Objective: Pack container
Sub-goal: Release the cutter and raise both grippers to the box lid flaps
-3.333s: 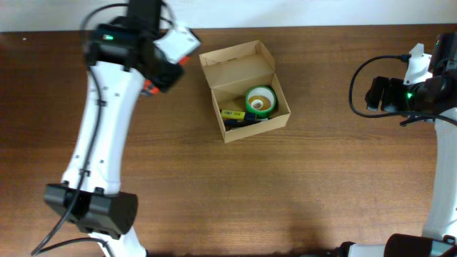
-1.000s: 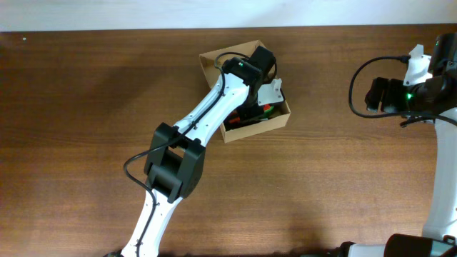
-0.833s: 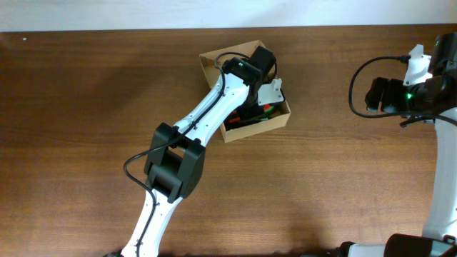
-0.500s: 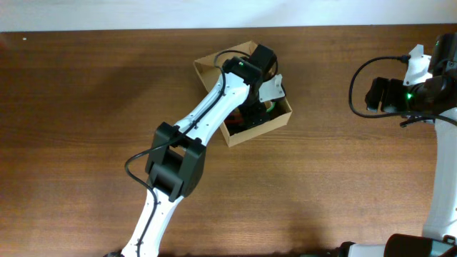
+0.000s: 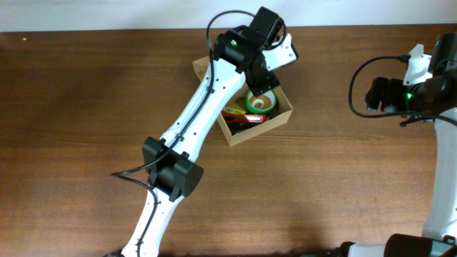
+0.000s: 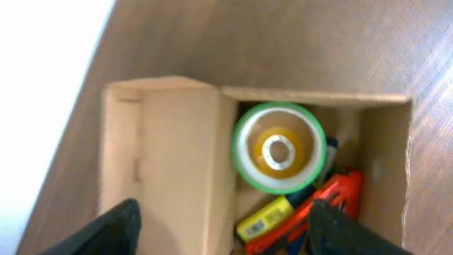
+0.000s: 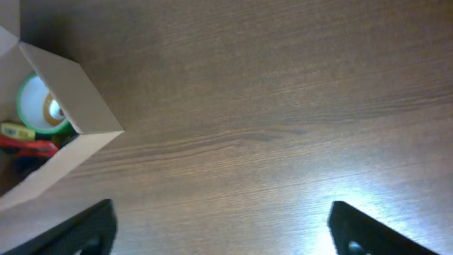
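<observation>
The left gripper (image 6: 223, 230), its 2 fingers spread and empty, hangs above the open box (image 5: 263, 129) at the table's (image 5: 86, 107) far middle, likely to stay clear of the tape roll (image 6: 279, 147) inside, while the right gripper (image 7: 223, 227) hovers well aside, open and empty.

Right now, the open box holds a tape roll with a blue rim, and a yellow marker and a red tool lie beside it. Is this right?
Not quite. The rim of the tape roll is green, not blue; the left wrist view shows it clearly. The rest holds: the box is open, and a yellow marker and a red tool lie beside the roll.
</observation>
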Controlling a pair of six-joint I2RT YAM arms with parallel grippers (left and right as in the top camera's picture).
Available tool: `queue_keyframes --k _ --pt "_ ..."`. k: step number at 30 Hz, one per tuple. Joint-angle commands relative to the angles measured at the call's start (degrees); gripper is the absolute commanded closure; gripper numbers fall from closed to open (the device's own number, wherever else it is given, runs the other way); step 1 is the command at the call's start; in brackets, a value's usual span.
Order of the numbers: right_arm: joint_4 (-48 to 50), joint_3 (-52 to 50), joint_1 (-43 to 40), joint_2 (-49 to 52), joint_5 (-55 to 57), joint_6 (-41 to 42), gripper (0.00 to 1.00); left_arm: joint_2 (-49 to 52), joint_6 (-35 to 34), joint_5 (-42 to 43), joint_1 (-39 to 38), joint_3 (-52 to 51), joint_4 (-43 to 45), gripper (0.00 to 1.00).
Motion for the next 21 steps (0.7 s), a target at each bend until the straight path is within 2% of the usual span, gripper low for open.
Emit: queue_keyframes --k 1,2,3,4,5,6,9,14,21 --pt "0.5 -0.02 -0.31 0.2 0.13 0.39 0.15 -0.5 -3.28 -6.99 0.04 4.11 -1.29 0.64" --pt "0.79 -0.02 -0.31 0.2 0.11 0.39 0.29 -1.46 -3.26 -8.66 0.07 4.11 -1.25 0.83" --pt "1.2 -0.02 -0.31 0.2 0.13 0.39 0.55 -3.1 -4.37 -11.41 0.44 4.11 -1.31 0.98" --pt "1.68 -0.02 -0.31 0.2 0.13 0.39 0.72 -4.44 -6.03 -12.61 1.05 4.11 -1.42 0.98" --pt "2.12 -0.02 -0.31 0.2 0.13 0.39 0.82 -5.62 -6.23 -12.59 1.88 4.11 -1.62 0.98" --pt "2.73 -0.02 -0.31 0.2 0.13 0.39 0.88 -6.78 -6.43 -12.63 2.86 4.11 -1.64 0.98" --pt "4.85 -0.02 -0.31 0.31 0.11 0.39 0.96 -9.92 -10.45 -12.61 7.08 4.11 -1.42 0.98" --pt "7.04 -0.02 -0.26 2.91 -3.06 0.15 0.96 -13.2 -14.53 -12.26 16.17 1.25 -0.7 0.98" --pt "7.26 0.15 1.16 12.11 -8.07 -1.66 0.96 -15.43 -16.98 0.04 29.44 -10.45 1.46 0.98"
